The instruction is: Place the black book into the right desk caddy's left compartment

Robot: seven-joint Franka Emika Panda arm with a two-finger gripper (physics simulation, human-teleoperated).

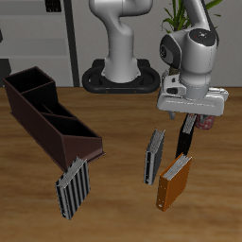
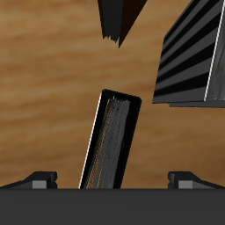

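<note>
The black book [image 1: 184, 142] stands upright on the table behind a grey striped book [image 1: 154, 156] and an orange-brown book [image 1: 175, 181]. My gripper [image 1: 190, 123] hangs just above its top edge, open. In the wrist view the black book [image 2: 112, 141] shows top-on with its pale page edge, and it reaches in between my wide-apart fingers [image 2: 39, 180]; neither finger touches it. The right desk caddy [image 1: 38, 112], a long dark brown box with inner dividers, lies far off across the table.
A second grey striped book [image 1: 72, 189] stands near the caddy's sloped low end, close to the table's front edge. A pinkish mug [image 1: 207, 123] sits just behind my gripper. The wrist view also shows the grey striped book [image 2: 189, 53] and the orange-brown book [image 2: 119, 18].
</note>
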